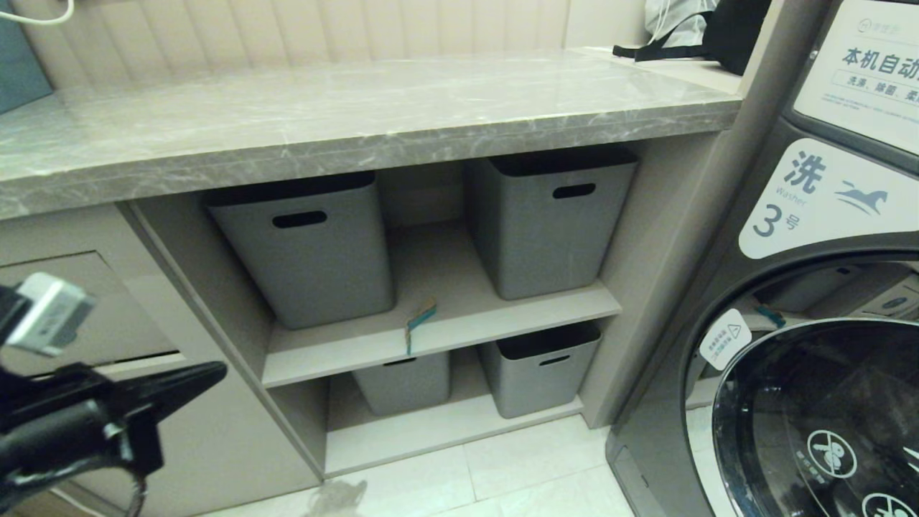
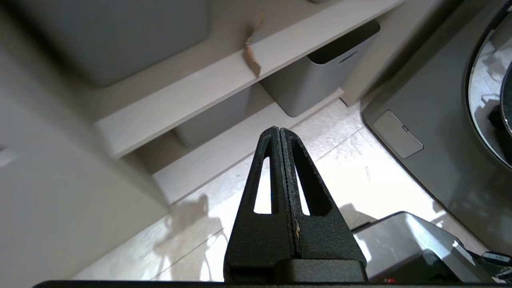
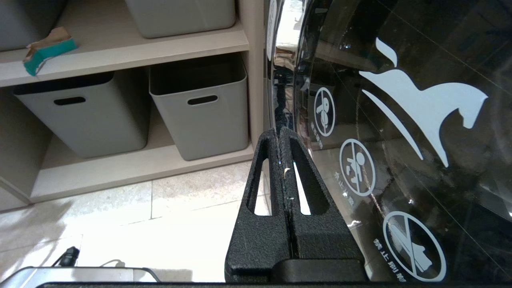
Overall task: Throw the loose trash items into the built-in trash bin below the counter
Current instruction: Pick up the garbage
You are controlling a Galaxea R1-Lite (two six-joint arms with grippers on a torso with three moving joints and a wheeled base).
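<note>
One loose trash item, a torn cardboard scrap (image 1: 421,320) that is turquoise and brown, lies at the front edge of the upper shelf between two grey tubs. It also shows in the left wrist view (image 2: 252,56) and in the right wrist view (image 3: 47,51). The grey marble counter (image 1: 344,122) runs above the shelves. The flap panel of the built-in trash bin (image 1: 108,316) sits in the beige cabinet front at the left, partly behind my left arm. My left gripper (image 1: 217,372) hangs shut and empty in front of that cabinet, left of the shelf. My right gripper (image 3: 279,130) is shut and empty beside the washer door.
Grey tubs with slot handles stand on the upper shelf (image 1: 309,251) (image 1: 549,222) and on the lower one (image 1: 538,368). A washing machine (image 1: 826,215) with a round glass door fills the right side. A dark bag (image 1: 696,32) lies on the counter's far right. Pale tiled floor (image 1: 531,474) lies below.
</note>
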